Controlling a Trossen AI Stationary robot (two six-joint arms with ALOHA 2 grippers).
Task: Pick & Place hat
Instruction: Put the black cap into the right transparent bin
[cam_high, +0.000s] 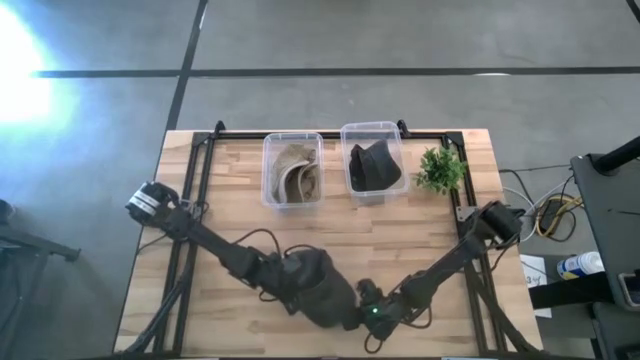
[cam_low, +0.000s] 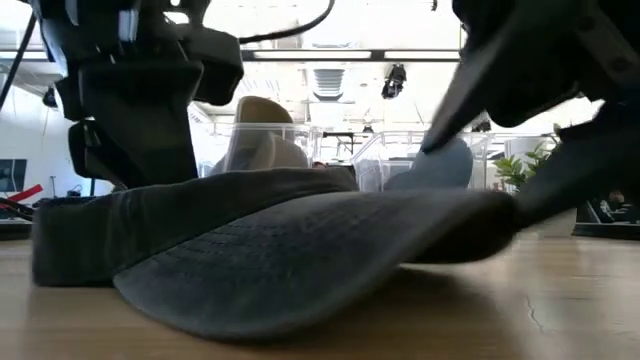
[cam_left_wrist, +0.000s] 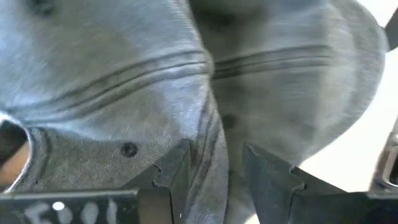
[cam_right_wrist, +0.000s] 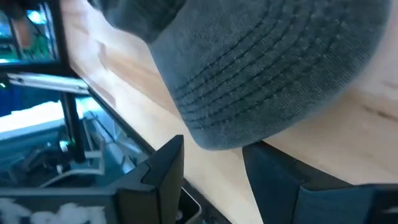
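A: Where's the hat (cam_high: 318, 288)?
B: Lower centre of the high view, flat on the table (cam_high: 235, 215). Grey cap, brim toward the low camera.
A: Grippers?
B: Left gripper (cam_left_wrist: 214, 171) is down on the crown, fingers parted narrowly with a fold of fabric between them. Can't tell if it's pinched yet. Right gripper (cam_right_wrist: 211, 165) is at the brim's edge, fingers apart, nothing held.
A: Step?
B: Looks like the grasp. Hat isn't lifted.
A: Next?
B: Likely close the right gripper on the brim, lift clear, carry to a bin. Left bin (cam_high: 292, 170) at top centre holds a tan hat, right bin (cam_high: 373, 160) a dark one. Target bin unclear.
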